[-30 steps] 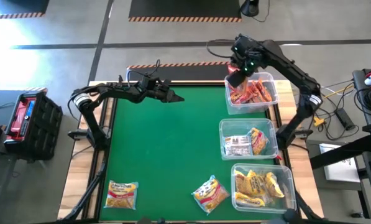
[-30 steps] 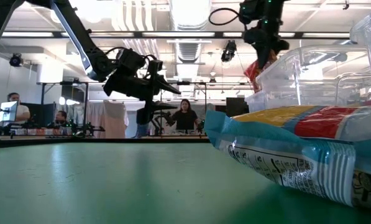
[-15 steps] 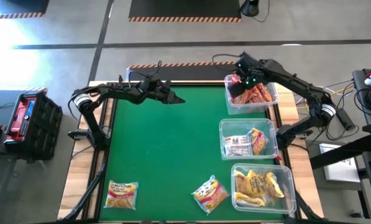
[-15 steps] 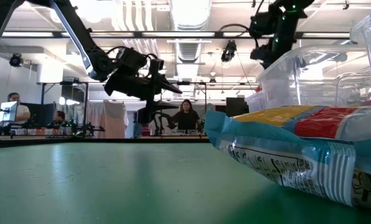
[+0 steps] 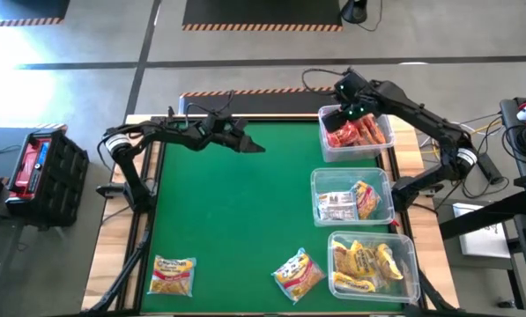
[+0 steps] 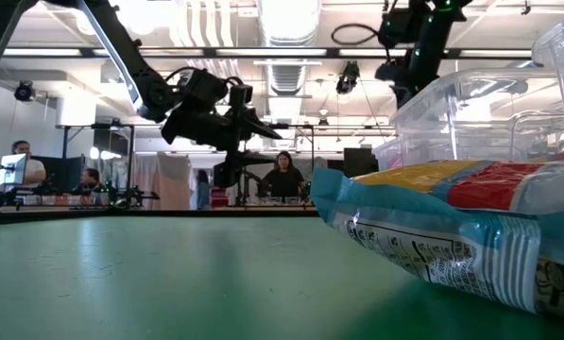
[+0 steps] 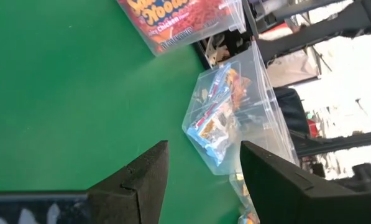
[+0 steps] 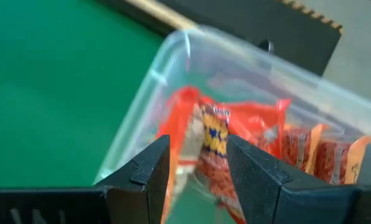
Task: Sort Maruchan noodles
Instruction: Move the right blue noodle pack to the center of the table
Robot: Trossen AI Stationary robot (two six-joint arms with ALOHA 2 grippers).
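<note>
At the near left of the green desk [image 5: 227, 220] lies one yellow-orange crinkly plastic noodle packet [image 5: 173, 275], flat on the mat. Above the far left part of the desk hangs the left arm's dark two-finger gripper [image 5: 249, 144], lifted off the surface; its fingers [image 7: 141, 180] stand parted with nothing between them.

Further right, near the front edge, a yellow packet with blue and white print [image 5: 297, 272] lies on the mat, just beside the nearest clear rectangular plastic bin [image 5: 410, 247], which is filled with yellow packets [image 5: 361, 264]. The middle clear bin [image 5: 317, 180] holds a white-and-blue packet [image 5: 337, 206] next to a yellow one [image 5: 364, 199]. The farthest clear bin [image 5: 325, 151] holds the red packets [image 5: 361, 132].

The right arm's gripper [image 5: 344, 104] hovers over the far left corner of that red bin. Its fingers [image 8: 260, 171] are apart and hold nothing; the red packets [image 8: 235, 146] lie below them inside the bin.
</note>
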